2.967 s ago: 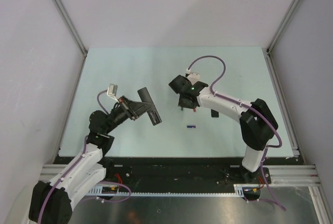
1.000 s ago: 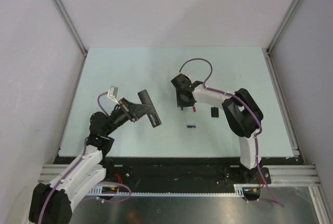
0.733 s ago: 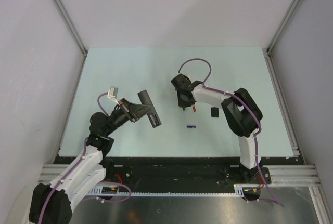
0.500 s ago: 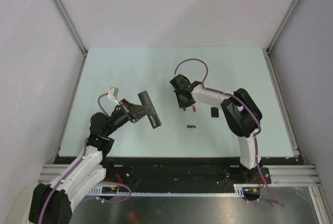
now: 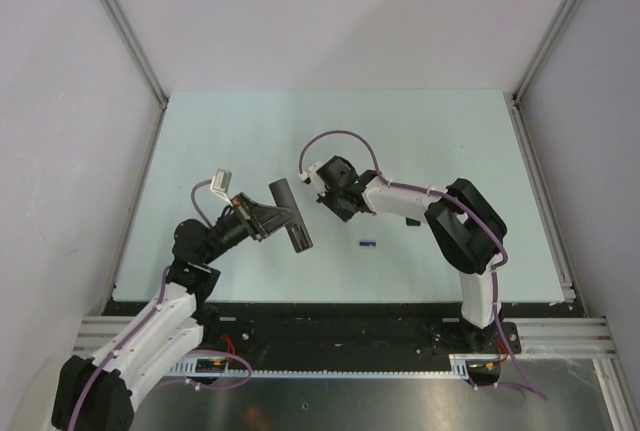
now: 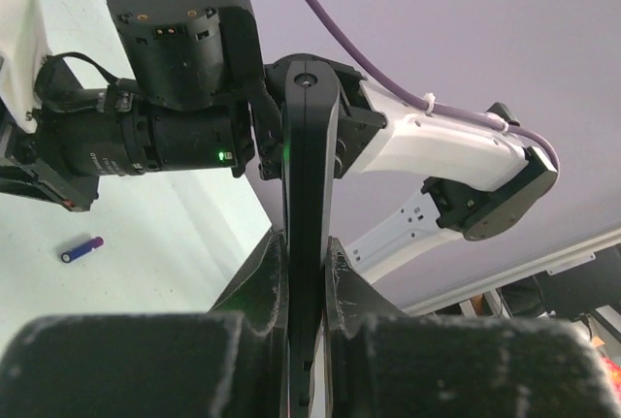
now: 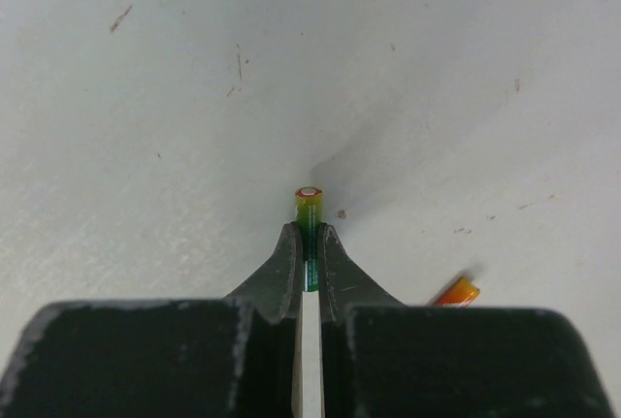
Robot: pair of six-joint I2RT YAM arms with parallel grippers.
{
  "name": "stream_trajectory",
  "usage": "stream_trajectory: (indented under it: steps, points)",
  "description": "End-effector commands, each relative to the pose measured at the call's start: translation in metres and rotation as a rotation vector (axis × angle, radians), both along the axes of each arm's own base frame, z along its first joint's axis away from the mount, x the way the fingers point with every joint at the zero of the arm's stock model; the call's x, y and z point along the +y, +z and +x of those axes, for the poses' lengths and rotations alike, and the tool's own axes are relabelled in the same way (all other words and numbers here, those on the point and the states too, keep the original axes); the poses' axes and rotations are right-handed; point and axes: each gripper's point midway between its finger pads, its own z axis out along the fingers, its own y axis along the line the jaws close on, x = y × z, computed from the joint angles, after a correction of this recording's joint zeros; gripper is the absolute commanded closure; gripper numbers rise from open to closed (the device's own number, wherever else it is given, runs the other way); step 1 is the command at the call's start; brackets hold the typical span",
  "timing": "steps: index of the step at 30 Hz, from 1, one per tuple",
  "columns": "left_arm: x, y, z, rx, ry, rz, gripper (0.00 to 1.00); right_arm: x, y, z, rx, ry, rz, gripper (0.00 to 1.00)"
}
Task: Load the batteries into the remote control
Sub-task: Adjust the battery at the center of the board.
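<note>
**Table** (image 5: 230,131): pale green top, matt. In your right wrist view it shows fine scuffs and dark specks.

**Lying on it:**
- One blue-purple battery (image 5: 367,244), flat on its side. The table's front edge is near it and the back edge is well apart from it.
- One red battery (image 7: 456,292), also lying flat, with only one end showing. You cannot place it against the blue-purple battery from that view.

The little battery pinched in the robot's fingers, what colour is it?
Green battery, yellowish toward its tip; the right wrist view shows it best.
</note>
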Motion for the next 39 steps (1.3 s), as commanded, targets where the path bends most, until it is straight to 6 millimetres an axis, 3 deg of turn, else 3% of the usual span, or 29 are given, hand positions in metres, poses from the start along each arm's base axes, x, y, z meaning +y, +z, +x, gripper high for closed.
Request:
stream_trajectory:
  steps: [1, 11, 15, 24, 30, 39]
  points:
    - [-0.004, 0.015, -0.012, -0.085, -0.036, -0.007, 1.0, 0.015, 0.027, 0.01, -0.089, 0.157, 0.045, 1.0]
    - [-0.006, 0.012, -0.017, -0.09, -0.044, -0.006, 1.0, -0.001, 0.008, 0.005, -0.032, 0.19, -0.032, 0.97]
    - [-0.006, 0.012, -0.017, -0.09, -0.045, -0.005, 1.0, -0.001, 0.004, 0.003, -0.025, 0.178, -0.037, 0.82]
    - [-0.005, 0.012, -0.018, -0.089, -0.045, -0.009, 1.0, -0.002, -0.003, 0.002, -0.02, 0.148, -0.05, 0.67]
    - [-0.005, 0.012, -0.017, -0.087, -0.041, -0.011, 1.0, 0.004, 0.019, 0.012, -0.09, 0.108, -0.006, 0.57]
    - [-0.005, 0.013, -0.017, -0.082, -0.039, -0.016, 1.0, 0.011, 0.059, 0.022, -0.192, 0.061, 0.062, 0.53]
